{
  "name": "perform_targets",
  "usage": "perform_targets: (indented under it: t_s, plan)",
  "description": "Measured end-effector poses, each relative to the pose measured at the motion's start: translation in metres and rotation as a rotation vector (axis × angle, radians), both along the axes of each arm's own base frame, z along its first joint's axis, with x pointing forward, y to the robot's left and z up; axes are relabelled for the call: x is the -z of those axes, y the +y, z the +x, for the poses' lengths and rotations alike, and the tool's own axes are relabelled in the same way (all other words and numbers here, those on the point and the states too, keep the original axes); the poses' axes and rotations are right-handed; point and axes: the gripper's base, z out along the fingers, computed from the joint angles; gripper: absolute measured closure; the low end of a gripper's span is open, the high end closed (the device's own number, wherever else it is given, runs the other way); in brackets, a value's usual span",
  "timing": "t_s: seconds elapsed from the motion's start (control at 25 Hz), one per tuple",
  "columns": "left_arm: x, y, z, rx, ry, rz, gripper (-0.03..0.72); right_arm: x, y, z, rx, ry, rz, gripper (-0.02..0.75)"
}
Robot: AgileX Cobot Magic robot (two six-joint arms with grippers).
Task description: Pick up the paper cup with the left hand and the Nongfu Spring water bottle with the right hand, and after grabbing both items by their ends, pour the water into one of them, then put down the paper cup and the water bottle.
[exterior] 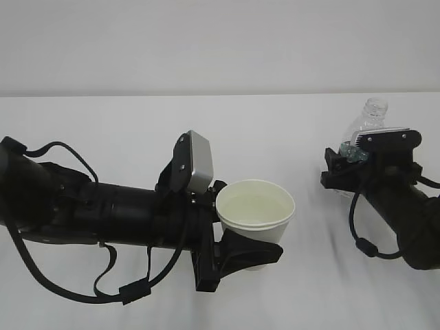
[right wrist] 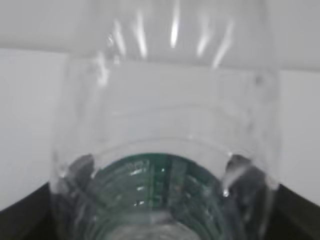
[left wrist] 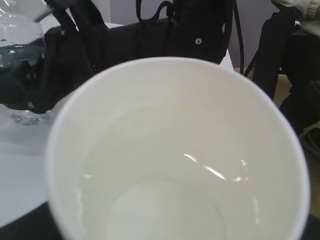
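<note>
At center frame, the left hand (exterior: pixel 249 251) grips the paper cup (exterior: pixel 256 211) by its lower body, fingers closed around it; the upright cup holds clear water (left wrist: pixel 165 175) pooled over its pale base. At right, the Nongfu Spring water bottle (exterior: pixel 363 130) stands uncapped on the white counter (exterior: pixel 103 130), between the fingers of the right hand (exterior: pixel 342 170); whether they clamp it cannot be told.

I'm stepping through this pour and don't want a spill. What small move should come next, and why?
Probably draw the right gripper back from the bottle: water is already in the paper cup, and the bottle stands upright at the right gripper, so pouring looks finished.
</note>
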Motion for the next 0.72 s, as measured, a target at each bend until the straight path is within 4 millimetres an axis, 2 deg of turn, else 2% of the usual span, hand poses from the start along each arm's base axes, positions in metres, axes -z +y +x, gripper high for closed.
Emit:
perform_targets:
  t_s: [0.12,0.28,0.72]
  plan:
    - [0.0,0.0,0.0,0.0,0.0,0.0,0.216,-0.014,-0.001,-0.002,0.002,-0.032,-0.012,0.125]
    - [0.0,0.0,0.0,0.0,0.0,0.0,0.216,-0.022,-0.002,-0.008,0.002,-0.041,-0.015,0.126]
    - [0.0,0.0,0.0,0.0,0.0,0.0,0.216,-0.014,-0.006,-0.031,0.0,0.033,0.003,0.127]
